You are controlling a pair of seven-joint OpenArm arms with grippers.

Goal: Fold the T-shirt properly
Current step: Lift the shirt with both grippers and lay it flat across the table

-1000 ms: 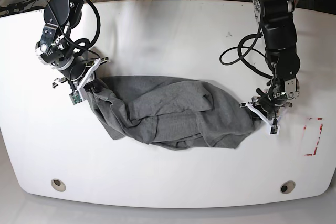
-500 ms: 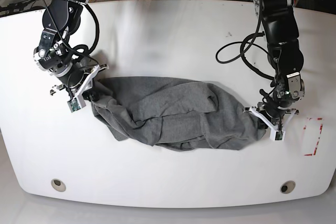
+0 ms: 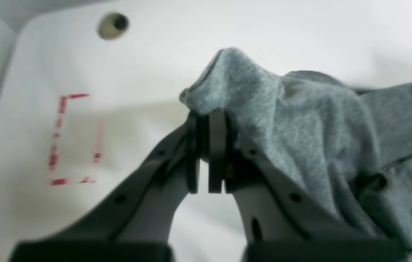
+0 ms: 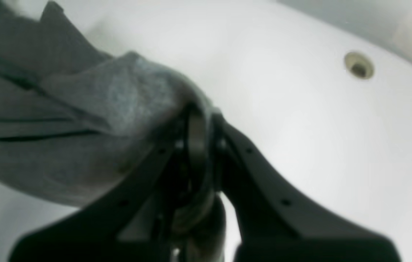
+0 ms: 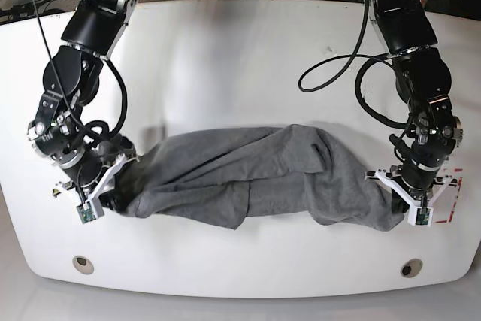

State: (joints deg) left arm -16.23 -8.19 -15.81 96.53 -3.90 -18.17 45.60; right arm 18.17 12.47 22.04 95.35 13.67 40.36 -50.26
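Both claws are clamped on the T-shirt, one at each end. On the right of the base view, the left claw points down at the table, its arm reaching from the far edge in a long bent line, forearm nearly vertical and the wrist turned so the white finger frame faces the near edge. The left wrist view shows its two dark fingers pressed close with a bunched peak of grey cloth pinched at their tips, the rest of the fabric draping off to the right.

On the left of the base view, the right claw is held high near the table's left side. Its arm comes from the far left corner, bends at the elbow and angles down toward the near edge. In the right wrist view its fingers are together with a fold of cloth wrapped over them, though blur hides the exact pinch.

Between the claws the T-shirt lies stretched in a long rumpled band across the near half of the table, sagging in the middle with loose folds. A red dashed mark shows just beside the left claw, and two round holes lie near the front edge.
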